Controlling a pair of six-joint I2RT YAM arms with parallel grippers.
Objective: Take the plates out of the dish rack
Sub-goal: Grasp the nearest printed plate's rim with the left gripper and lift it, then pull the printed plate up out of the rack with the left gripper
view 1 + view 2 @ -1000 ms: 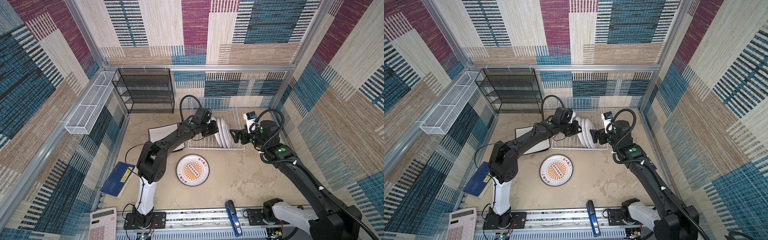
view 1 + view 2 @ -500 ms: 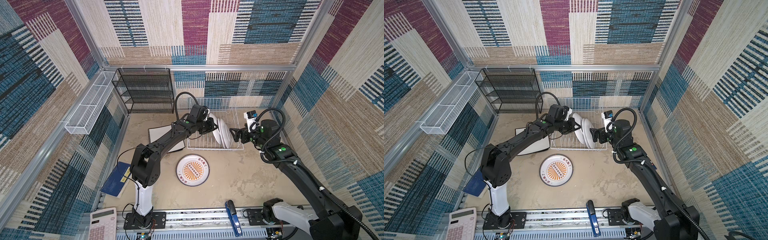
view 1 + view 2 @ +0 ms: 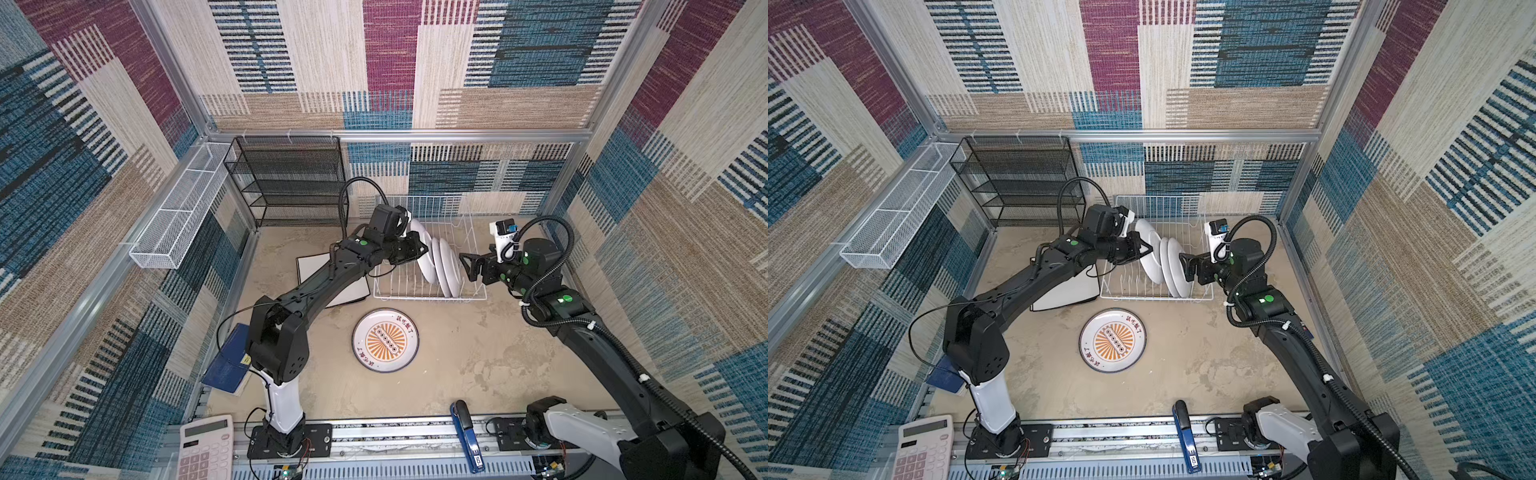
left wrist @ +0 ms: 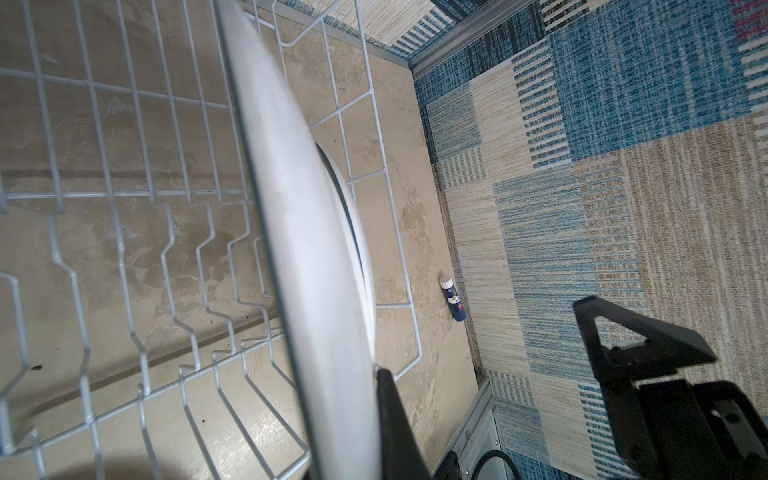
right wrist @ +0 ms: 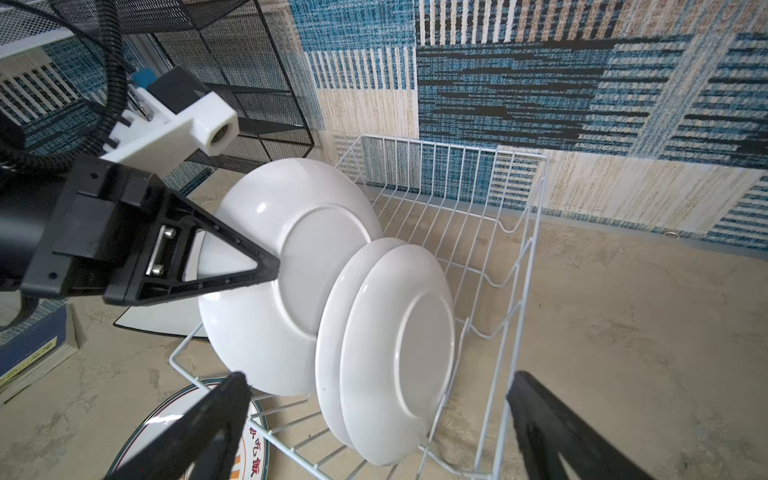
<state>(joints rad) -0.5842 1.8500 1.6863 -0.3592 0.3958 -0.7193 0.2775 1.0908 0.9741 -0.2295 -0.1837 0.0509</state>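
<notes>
Left gripper pinches the leftmost round plate; lift straight clear of the dish rack; right gripper gapes wide.

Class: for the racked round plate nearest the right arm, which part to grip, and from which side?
Probably the top rim of the end plate, from above, jaws astride it: it stands on edge in the dish rack, upper rim clear.
</notes>
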